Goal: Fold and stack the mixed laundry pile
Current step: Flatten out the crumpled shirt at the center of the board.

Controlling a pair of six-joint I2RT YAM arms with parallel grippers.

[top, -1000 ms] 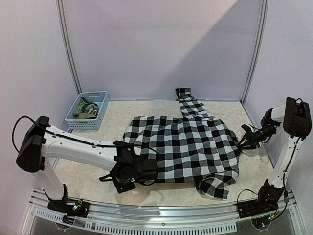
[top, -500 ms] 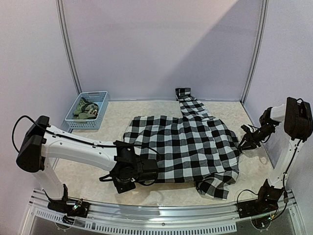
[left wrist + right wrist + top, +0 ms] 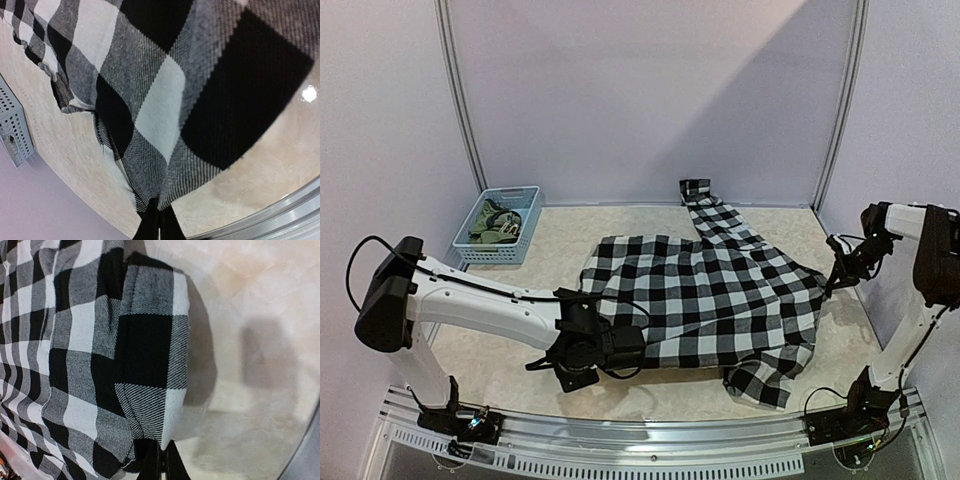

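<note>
The black-and-white checked shirt [image 3: 710, 300] lies spread across the middle of the table, one sleeve reaching the back wall and the other bunched at the near right. My left gripper [image 3: 608, 348] is shut on its near left hem; the left wrist view shows the cloth [image 3: 165, 100] pinched between the dark fingertips of the left gripper [image 3: 159, 222]. My right gripper [image 3: 833, 282] is shut on the shirt's right edge and holds it a little off the table. In the right wrist view the cloth [image 3: 100, 365] folds into the right gripper [image 3: 163, 457]. The olive-green shirt [image 3: 492, 222] sits crumpled in the basket.
The light blue lattice basket [image 3: 492, 258] stands at the back left by the wall. A perforated metal rail [image 3: 650, 445] runs along the near table edge. Walls close in the back and both sides. Bare beige tabletop [image 3: 500, 340] shows left of the shirt.
My right gripper shut on the shirt's right edge and drew it up and to the right, dragging the shirt slightly rightwards. The left arm stayed put.
</note>
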